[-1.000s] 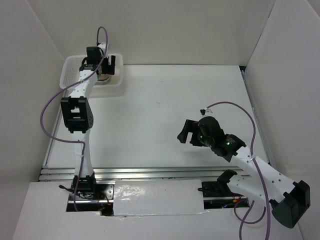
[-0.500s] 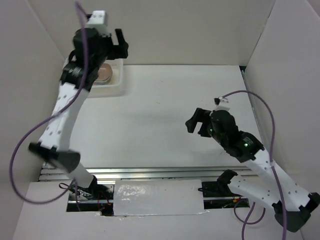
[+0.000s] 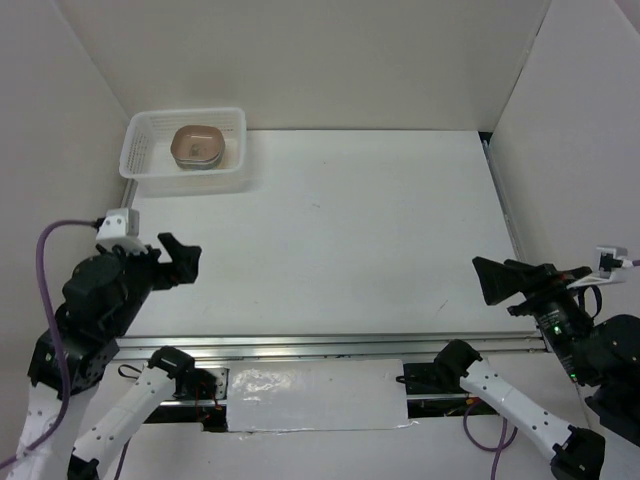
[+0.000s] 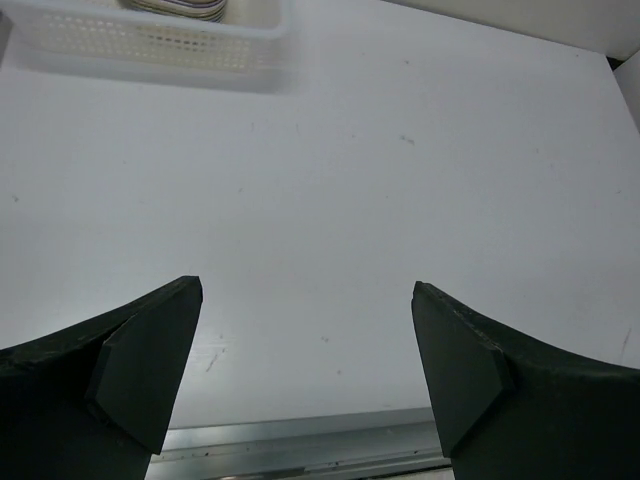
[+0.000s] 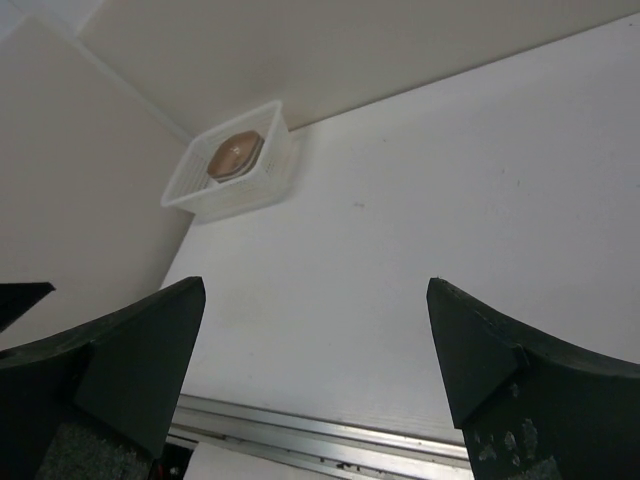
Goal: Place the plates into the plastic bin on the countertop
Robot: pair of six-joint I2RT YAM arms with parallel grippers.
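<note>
The plastic bin [image 3: 142, 152] stands at the far left corner of the countertop [image 3: 350, 220]. A stack of plates [image 3: 197, 147] with a brown one on top lies inside it. My left gripper [image 3: 178, 262] hovers open and empty over the near left edge, far from the bin. On the near right my right gripper [image 3: 505, 280] is open and empty too. In the left wrist view the left gripper [image 4: 307, 288] faces bare countertop, with the bin [image 4: 150, 40] and the plates' edge [image 4: 180, 8] at the top. The right gripper [image 5: 316, 284] looks across at the bin [image 5: 262, 178] and plates [image 5: 234, 156].
White walls close in the countertop at the back, left and right. A metal rail [image 3: 320, 345] runs along the front edge, also seen in the left wrist view [image 4: 300, 440] and the right wrist view [image 5: 330, 430]. Purple cables trail from both arms.
My left arm has drawn back from above the bin to the near left edge, uncovering the plates. My right arm has pulled back from mid-table to the near right.
</note>
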